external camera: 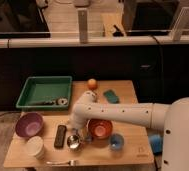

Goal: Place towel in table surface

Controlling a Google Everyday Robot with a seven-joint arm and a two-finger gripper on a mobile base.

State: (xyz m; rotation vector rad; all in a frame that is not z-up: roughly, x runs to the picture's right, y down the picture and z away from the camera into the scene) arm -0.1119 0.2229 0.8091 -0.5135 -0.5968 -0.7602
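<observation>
The light wooden table surface (130, 107) fills the lower middle of the camera view. A small teal folded towel (110, 95) lies on it near the far right edge, next to an orange ball (91, 84). My white arm reaches in from the right and bends down over the table's middle. My gripper (79, 131) points down between a small metal cup (73, 142) and an orange bowl (100, 128), well in front of and to the left of the towel.
A green plastic tray (43, 91) sits at the far left with small items in it. A purple bowl (29, 124), a white cup (35, 147), a black bar (60, 136), a fork (60, 162) and a blue cup (116, 142) stand along the front.
</observation>
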